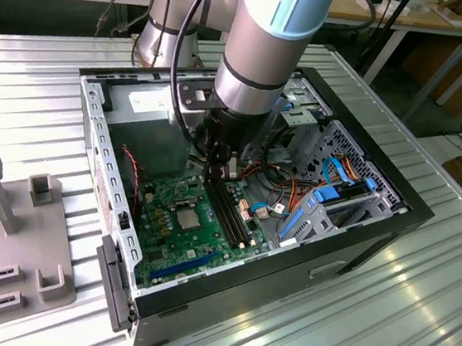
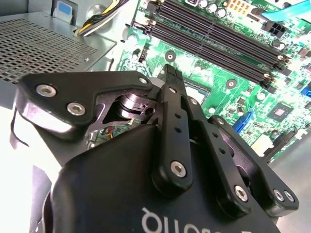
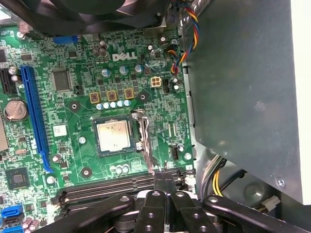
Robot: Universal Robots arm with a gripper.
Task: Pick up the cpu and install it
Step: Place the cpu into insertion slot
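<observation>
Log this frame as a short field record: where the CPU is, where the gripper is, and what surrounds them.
cpu: small flat silver-grey square chip, lying in the black-framed socket on the green motherboard
gripper: black two-finger gripper, fingers together, holding nothing, tips at the long black memory slots beside the socket
enclosure: open black desktop case on a ribbed metal table

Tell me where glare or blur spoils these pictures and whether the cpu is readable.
Exterior view: window glare streaks the ribbed metal table; the cpu is small but visible. First wrist view: cpu sharp, evenly lit. Second wrist view: the gripper looms close and dark, a blown-out white patch beside it.
</observation>
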